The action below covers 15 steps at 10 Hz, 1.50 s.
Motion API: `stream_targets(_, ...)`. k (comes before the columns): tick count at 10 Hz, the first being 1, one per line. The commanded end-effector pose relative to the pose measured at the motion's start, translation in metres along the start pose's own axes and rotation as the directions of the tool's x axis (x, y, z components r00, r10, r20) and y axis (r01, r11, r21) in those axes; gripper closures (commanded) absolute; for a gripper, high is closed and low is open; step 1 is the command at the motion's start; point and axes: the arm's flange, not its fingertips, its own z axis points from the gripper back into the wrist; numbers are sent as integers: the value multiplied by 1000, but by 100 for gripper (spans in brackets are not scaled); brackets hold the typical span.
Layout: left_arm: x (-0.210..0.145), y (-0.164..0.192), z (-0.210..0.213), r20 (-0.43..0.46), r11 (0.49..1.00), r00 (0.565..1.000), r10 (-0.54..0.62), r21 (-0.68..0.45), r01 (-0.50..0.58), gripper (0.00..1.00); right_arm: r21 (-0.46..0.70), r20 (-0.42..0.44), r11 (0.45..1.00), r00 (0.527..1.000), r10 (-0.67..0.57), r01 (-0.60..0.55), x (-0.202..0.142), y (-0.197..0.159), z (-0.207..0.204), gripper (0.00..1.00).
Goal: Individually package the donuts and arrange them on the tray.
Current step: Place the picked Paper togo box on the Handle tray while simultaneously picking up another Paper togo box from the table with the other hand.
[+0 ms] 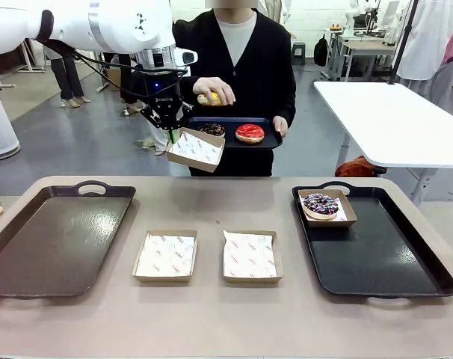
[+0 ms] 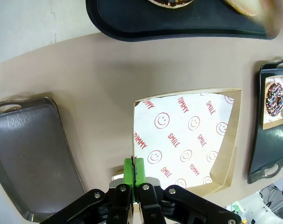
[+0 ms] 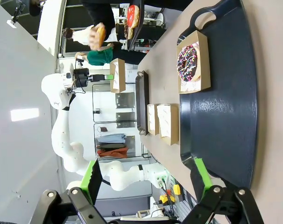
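Note:
My left gripper (image 1: pixel 172 135) is shut on the rim of an empty paper-lined cardboard box (image 1: pixel 196 149), held in the air beside the person's small dark tray (image 1: pixel 230 142). In the left wrist view the green pads (image 2: pixel 128 169) pinch the box (image 2: pixel 186 140) at its edge. On that small tray lie a chocolate donut (image 1: pixel 211 129) and a red donut (image 1: pixel 250 133). The person's hand holds the yellow donut (image 1: pixel 211 98) above it. A purple-white sprinkled donut (image 1: pixel 321 204) sits boxed on the black tray (image 1: pixel 391 269) at the right. My right gripper (image 3: pixel 146 179) is open near that tray (image 3: pixel 221 116).
An empty brown tray (image 1: pixel 54 239) lies at the left of the table. Two empty lined boxes (image 1: pixel 165 255) (image 1: pixel 250 255) sit side by side at the front middle. The person stands at the far edge of the table. A white table (image 1: pixel 398 120) stands behind at the right.

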Motion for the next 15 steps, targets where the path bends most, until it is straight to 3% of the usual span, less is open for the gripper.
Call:
stream_targets(1,-2,2,3,6,1000,1000,-11,-2,11,100,0,4,1000,1000,-2,2,-3,-1,-1,0)
stream_targets(15,-2,2,3,6,1000,1000,-11,-2,11,100,0,4,1000,1000,-2,2,-3,-1,-1,0)
